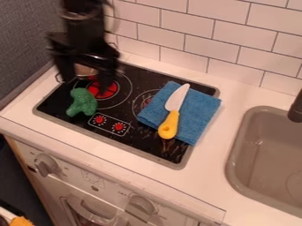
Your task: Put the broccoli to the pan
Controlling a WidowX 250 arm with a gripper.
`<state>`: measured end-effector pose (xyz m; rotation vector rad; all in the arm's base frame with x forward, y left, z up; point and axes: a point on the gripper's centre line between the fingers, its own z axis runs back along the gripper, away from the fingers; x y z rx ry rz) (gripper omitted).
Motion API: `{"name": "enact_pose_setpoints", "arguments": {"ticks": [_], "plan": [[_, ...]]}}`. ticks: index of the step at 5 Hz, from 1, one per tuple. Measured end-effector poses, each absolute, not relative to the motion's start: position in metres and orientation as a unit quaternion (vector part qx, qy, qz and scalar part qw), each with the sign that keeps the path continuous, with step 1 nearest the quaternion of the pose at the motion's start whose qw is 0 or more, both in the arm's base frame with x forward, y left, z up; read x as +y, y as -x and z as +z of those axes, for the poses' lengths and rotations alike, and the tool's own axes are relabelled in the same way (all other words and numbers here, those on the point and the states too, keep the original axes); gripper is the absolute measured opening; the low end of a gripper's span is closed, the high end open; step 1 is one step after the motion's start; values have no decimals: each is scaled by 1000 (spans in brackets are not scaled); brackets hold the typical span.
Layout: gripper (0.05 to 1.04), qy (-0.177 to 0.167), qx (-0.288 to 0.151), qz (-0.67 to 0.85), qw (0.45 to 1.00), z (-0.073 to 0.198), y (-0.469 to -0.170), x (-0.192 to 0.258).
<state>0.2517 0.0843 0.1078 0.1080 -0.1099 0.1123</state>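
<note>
Orange object (20, 221), lower left. We find broccoli (83, 102) on the stove (141, 143), then the pan (86, 70) and gripper (88, 85), fingers apart; we judge grasping comes first, needing a descent around the broccoli. Rightward, knife (168, 125) on blue cloth (201, 108).

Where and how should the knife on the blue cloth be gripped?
Probably by the middle of its yellow handle, from above, closing across its width: the knife lies flat on the cloth, its slim blade pointing toward the tiled wall.
</note>
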Motion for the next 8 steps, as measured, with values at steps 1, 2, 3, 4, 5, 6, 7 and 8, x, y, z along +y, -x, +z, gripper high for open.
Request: {"name": "enact_pose_setpoints", "arguments": {"ticks": [1, 2, 3, 4, 5, 6, 7, 8], "plan": [[1001, -44, -60, 87, 993, 97, -252, 104], [1001, -43, -38, 104, 993, 77, -254, 109], [1001, -47, -30, 122, 991, 65, -263, 114], [1001, -50, -20, 141, 989, 52, -269, 120], [1001, -53, -16, 164, 985, 43, -276, 130], [1001, -55, -6, 183, 982, 35, -279, 133], [1001, -53, 13, 201, 978, 21, -277, 132], [943, -53, 12, 211, 976, 19, -280, 132]]}}
